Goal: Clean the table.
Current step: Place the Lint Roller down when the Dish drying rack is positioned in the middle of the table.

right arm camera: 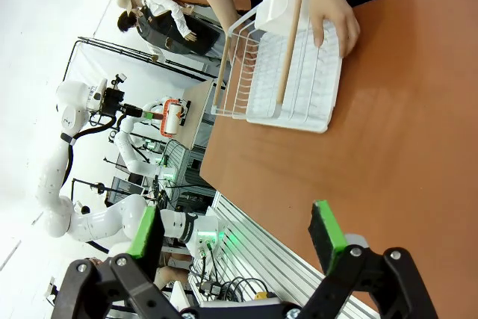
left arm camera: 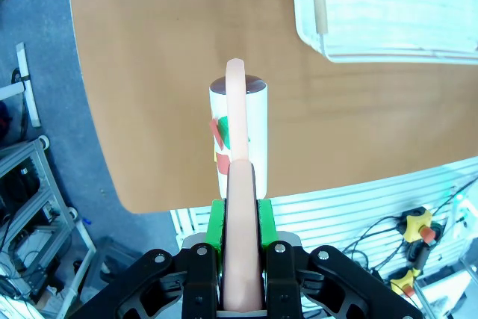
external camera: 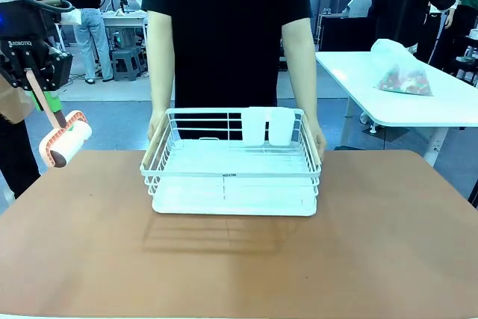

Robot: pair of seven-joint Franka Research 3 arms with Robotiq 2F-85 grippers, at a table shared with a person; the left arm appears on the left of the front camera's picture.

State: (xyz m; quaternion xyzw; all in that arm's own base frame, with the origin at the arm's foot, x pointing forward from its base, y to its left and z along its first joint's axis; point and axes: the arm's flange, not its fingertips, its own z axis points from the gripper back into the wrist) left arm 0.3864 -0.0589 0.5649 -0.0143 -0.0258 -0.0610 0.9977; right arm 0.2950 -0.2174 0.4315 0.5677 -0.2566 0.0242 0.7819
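The reddish-brown table [external camera: 373, 244] spreads across the front view. Above its far left corner my left gripper [external camera: 46, 98] is shut on the pinkish handle of a lint roller [external camera: 66, 140], whose white head hangs clear of the top. In the left wrist view the green pads [left arm camera: 215, 222] clamp that handle, and the lint roller [left arm camera: 239, 136] hovers over the table [left arm camera: 149, 72] near its edge. My right gripper [right arm camera: 235, 237] stands open and empty over the table [right arm camera: 388, 155] by its near edge. A person's hands [external camera: 158, 126] hold both ends of a white dish rack [external camera: 233, 173] at the table's middle.
The dish rack [right arm camera: 287, 65] takes up the far middle of the top, with a hand [right arm camera: 332, 16] on its end. A smaller white table [external camera: 448, 106] at the back right carries a plastic bag [external camera: 403, 69]. Other people stand farther back.
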